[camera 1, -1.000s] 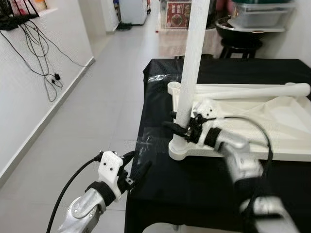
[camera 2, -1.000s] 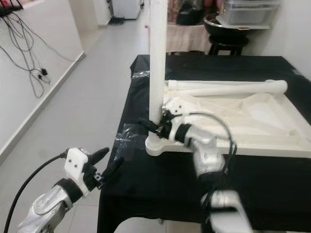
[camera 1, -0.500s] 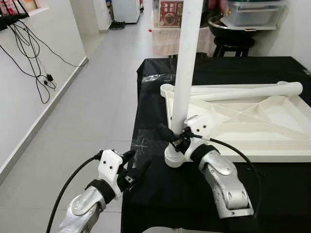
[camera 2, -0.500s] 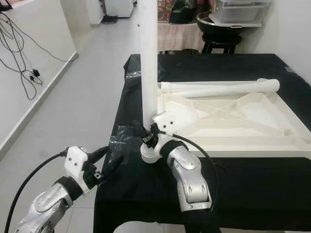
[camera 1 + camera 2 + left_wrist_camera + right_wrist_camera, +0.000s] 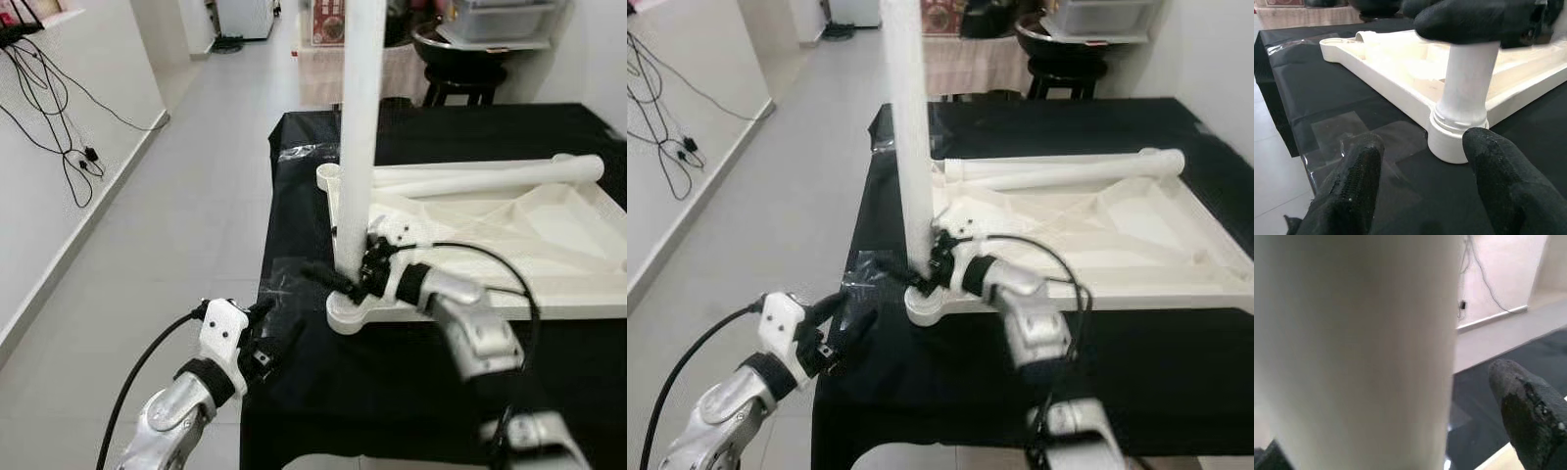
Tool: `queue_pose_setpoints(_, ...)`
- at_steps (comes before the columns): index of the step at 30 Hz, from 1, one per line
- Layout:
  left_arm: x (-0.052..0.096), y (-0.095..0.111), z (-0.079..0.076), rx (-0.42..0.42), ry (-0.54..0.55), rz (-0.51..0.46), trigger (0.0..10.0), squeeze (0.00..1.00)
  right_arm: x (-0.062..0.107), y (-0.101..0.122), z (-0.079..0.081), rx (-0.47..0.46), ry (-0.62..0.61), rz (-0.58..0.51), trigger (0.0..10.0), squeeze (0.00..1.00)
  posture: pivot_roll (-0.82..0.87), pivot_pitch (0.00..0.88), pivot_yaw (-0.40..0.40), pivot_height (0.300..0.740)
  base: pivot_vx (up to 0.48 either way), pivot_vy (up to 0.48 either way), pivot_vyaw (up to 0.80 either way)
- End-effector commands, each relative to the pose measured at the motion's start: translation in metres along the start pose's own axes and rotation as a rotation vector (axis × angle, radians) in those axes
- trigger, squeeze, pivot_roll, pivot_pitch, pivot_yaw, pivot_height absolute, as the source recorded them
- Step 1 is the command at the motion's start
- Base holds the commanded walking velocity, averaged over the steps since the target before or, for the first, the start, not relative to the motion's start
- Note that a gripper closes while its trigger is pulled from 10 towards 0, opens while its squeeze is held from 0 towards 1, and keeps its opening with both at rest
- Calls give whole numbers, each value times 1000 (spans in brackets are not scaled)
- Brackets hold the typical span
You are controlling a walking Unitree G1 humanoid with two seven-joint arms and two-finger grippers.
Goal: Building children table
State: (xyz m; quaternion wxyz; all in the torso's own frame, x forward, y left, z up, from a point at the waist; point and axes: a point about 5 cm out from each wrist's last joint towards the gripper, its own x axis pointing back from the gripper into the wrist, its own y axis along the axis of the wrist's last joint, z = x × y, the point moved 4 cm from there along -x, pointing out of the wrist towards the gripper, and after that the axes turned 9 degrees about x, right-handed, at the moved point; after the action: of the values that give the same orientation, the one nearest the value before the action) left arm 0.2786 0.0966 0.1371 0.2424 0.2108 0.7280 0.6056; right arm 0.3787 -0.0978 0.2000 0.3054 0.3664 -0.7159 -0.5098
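At the near left, off the edge of the black-covered table (image 5: 411,392), the left gripper (image 5: 274,343) is hovering with its two fingers spread wide and nothing between them; in its wrist view they are framing the corner socket (image 5: 1457,139), probably so it can watch or steady that joint. Just right of it, at the near left corner of the upturned white tabletop (image 5: 509,245), an upright white leg (image 5: 358,127) is standing in that socket, and a ringed collar at its foot suggests it is being seated or screwed in. The right gripper (image 5: 343,279) is reaching in from the right and standing open around the leg low down, close above the socket, with one finger showing past the leg on the left; holding it so low would likely keep the leg plumb while it is turned or pressed home. Farther right, a second leg (image 5: 480,176) is lying loose along the far rim of the tabletop, close at hand for its own corner. The tabletop is lying underside up, so that the sockets are facing upward.
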Motion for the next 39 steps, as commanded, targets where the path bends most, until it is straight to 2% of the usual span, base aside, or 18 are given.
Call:
queue_pose_setpoints(1,3,-5,0,-7,8,16,10000,0,-3,-4,-3,-13,38,13,10000,0,-85,92,13,740,0,0,0)
queue_pose_setpoints(4,4,-5,-1,-4,6,18,10000,0,-4,-2,-12,-59,78,9,10000,0,-77,92,11,740,0,0,0)
queue_pose_setpoints(10,5,-5,-2,-3,5,19,10000,0,-5,-5,-12,-79,141,18,10000,0,-69,93,11,740,0,0,0)
queue_pose_setpoints(11,5,-5,-2,-3,6,19,10000,0,-6,-6,-12,-90,161,22,0,0,-67,96,9,740,0,0,0)
queue_pose_setpoints(15,5,-5,-3,-2,7,19,10000,0,-6,-8,-13,-103,181,26,0,0,-65,97,8,740,0,0,0)
queue_pose_setpoints(21,6,-5,-3,-1,11,16,10000,0,2,-16,-21,-107,121,35,0,0,-71,101,9,740,0,0,0)
queue_pose_setpoints(24,6,-5,-3,1,10,13,10000,0,9,-22,-26,-77,63,51,0,0,-85,105,6,740,0,0,0)
queue_pose_setpoints(27,5,-4,-2,1,11,10,10000,0,22,-34,-35,-60,-66,91,0,0,-105,111,1,740,0,0,0)
queue_pose_setpoints(28,5,-4,-2,1,11,10,10000,0,22,-34,-35,-60,-66,91,0,0,-105,111,1,740,0,0,0)
queue_pose_setpoints(29,5,-4,0,1,12,9,10000,0,24,-46,-34,-71,-240,113,0,0,-118,113,7,740,0,0,0)
queue_pose_setpoints(30,5,-4,0,1,12,9,10000,0,24,-46,-34,-71,-240,113,0,0,-118,113,7,740,0,0,0)
queue_pose_setpoints(31,6,-3,2,2,13,9,10000,0,28,-57,-35,-130,-487,114,0,0,-133,115,16,740,0,0,0)
queue_pose_setpoints(32,6,-3,2,2,13,9,10000,0,28,-57,-35,-130,-487,114,0,0,-133,115,16,740,0,0,0)
queue_pose_setpoints(33,6,-3,3,3,14,8,10000,0,29,-78,-2,-217,-588,178,0,0,-142,116,18,740,0,0,0)
queue_pose_setpoints(34,6,-3,4,3,10,10,10000,0,30,-65,12,-60,-630,175,0,0,-125,117,13,740,0,0,0)
queue_pose_setpoints(35,6,-3,5,5,10,11,10000,0,21,-57,30,30,-554,172,0,0,-169,106,45,740,0,0,0)
queue_pose_setpoints(36,6,-3,5,5,10,11,10000,0,21,-57,30,30,-554,172,0,0,-169,106,45,740,0,0,0)
queue_pose_setpoints(39,4,-4,6,9,8,11,10000,0,19,-74,26,-87,-525,208,0,0,-132,109,17,740,0,0,0)
